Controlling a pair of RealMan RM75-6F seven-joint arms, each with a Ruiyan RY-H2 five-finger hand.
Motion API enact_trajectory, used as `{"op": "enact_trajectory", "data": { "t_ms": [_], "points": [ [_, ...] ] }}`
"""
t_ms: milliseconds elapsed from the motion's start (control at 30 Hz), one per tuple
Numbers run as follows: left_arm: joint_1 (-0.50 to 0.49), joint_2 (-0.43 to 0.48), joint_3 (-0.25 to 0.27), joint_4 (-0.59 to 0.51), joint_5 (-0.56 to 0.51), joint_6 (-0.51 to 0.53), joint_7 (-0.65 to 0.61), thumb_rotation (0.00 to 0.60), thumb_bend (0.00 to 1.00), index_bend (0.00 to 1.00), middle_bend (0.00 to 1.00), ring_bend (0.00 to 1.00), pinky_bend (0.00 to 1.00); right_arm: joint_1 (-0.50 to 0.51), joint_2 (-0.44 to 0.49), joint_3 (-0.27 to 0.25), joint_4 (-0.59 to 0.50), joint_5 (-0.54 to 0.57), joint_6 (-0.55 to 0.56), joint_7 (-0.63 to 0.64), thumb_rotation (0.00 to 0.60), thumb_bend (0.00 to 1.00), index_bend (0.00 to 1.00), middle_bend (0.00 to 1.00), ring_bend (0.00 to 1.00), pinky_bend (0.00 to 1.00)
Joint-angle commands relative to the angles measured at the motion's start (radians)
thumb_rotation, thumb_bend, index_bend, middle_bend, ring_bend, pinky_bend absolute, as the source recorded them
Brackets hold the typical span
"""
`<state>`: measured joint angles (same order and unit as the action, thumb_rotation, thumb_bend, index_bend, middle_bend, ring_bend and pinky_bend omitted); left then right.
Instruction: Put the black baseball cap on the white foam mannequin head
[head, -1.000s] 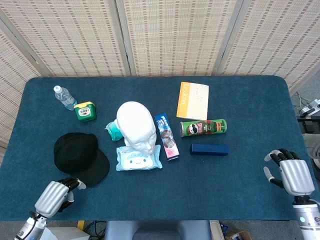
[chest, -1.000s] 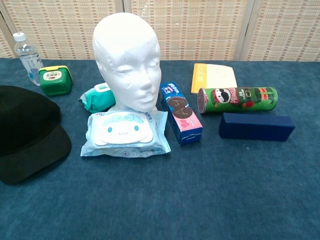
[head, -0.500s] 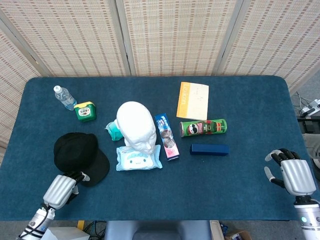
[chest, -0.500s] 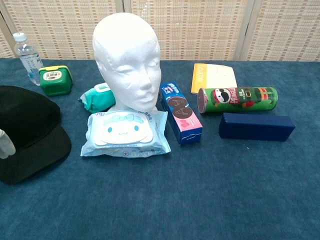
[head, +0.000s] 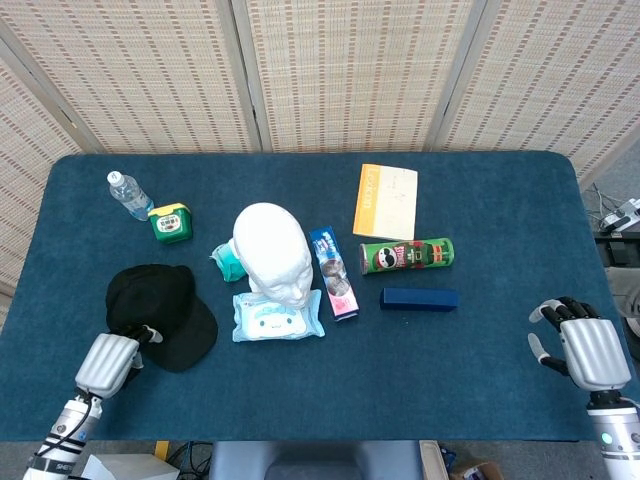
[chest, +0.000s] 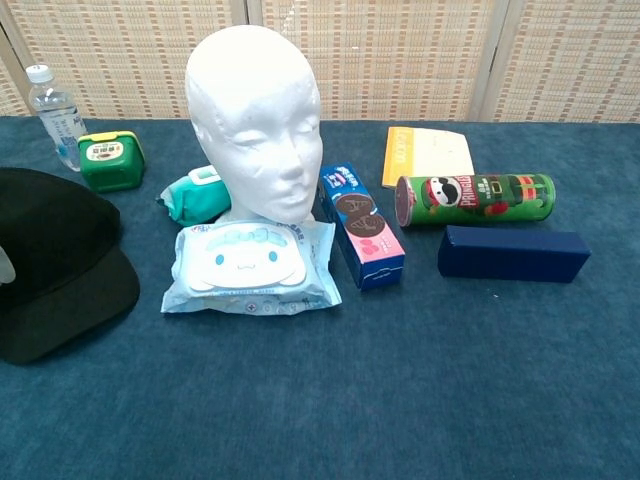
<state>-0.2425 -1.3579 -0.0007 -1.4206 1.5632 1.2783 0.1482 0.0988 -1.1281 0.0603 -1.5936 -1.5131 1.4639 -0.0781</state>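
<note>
Honestly, the risky bit is the grab. The left hand (head: 107, 360) sits at the near edge of the black baseball cap (head: 160, 314), fingertips touching or just over the rim, and I can't tell from above whether they've actually clamped on fabric or are only curled next to it. The cap lies flat on the table (head: 480, 380), left of the white foam mannequin head (head: 272, 254) and clear of it. If the hold is only a shallow pinch on soft cloth, my guess is the cap slips or folds on the lift. The head looks light too, so a sideways shove from the brim could tip it onto the wipes pack (head: 278, 316) leaning against its front.

The right hand (head: 580, 350) is well off at the right edge of the table, fingers spread, holding nothing.

Count: one cap, one foam head, one wipes pack, one water bottle (head: 128, 194), one green box (head: 171, 222), one teal pouch (head: 226, 262), one cookie box (head: 333, 272), one chips can (head: 406, 256), one dark blue box (head: 419, 298), one yellow book (head: 387, 201).
</note>
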Motion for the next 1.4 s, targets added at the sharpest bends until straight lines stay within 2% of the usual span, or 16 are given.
{"op": "enact_trajectory", "data": {
  "t_ms": [33,567,867,1033,1200,1267,1400],
  "points": [
    [-0.003,0.006,-0.011,0.012,-0.023,-0.007,-0.002,0.600,1.00,0.37,0.39,0.34,0.45,0.000,0.000,0.000,0.000,0.000,-0.001,-0.001,0.600,0.37,0.46,0.40,0.28,0.33],
    [-0.016,0.036,-0.050,0.060,-0.116,-0.030,-0.027,0.600,1.00,0.37,0.39,0.34,0.44,0.000,-0.005,-0.005,-0.002,-0.006,0.000,-0.018,0.600,0.37,0.46,0.40,0.28,0.33],
    [-0.034,0.049,-0.086,0.112,-0.211,-0.088,-0.036,0.600,1.00,0.37,0.38,0.34,0.43,0.001,-0.005,-0.002,-0.003,0.000,-0.002,-0.019,0.600,0.37,0.46,0.40,0.28,0.33],
    [-0.023,0.054,-0.082,0.114,-0.225,-0.081,-0.037,0.600,1.00,0.37,0.38,0.34,0.43,0.001,-0.003,-0.002,-0.003,0.001,-0.003,-0.016,0.600,0.37,0.46,0.40,0.28,0.33],
    [-0.002,0.077,-0.062,0.066,-0.202,-0.043,-0.030,0.600,0.99,0.37,0.37,0.32,0.43,0.001,-0.004,-0.002,-0.003,0.000,-0.002,-0.016,0.600,0.37,0.46,0.40,0.28,0.33],
    [0.010,0.086,-0.053,0.041,-0.184,-0.017,-0.028,0.600,0.95,0.37,0.36,0.32,0.43,0.001,-0.004,-0.003,-0.003,0.000,-0.002,-0.017,0.600,0.37,0.46,0.40,0.28,0.33],
    [0.032,0.092,-0.042,0.012,-0.155,0.037,-0.028,0.600,0.76,0.41,0.39,0.33,0.43,0.001,-0.003,-0.003,-0.004,-0.001,-0.003,-0.017,0.600,0.37,0.46,0.40,0.28,0.33]
  ]
}}
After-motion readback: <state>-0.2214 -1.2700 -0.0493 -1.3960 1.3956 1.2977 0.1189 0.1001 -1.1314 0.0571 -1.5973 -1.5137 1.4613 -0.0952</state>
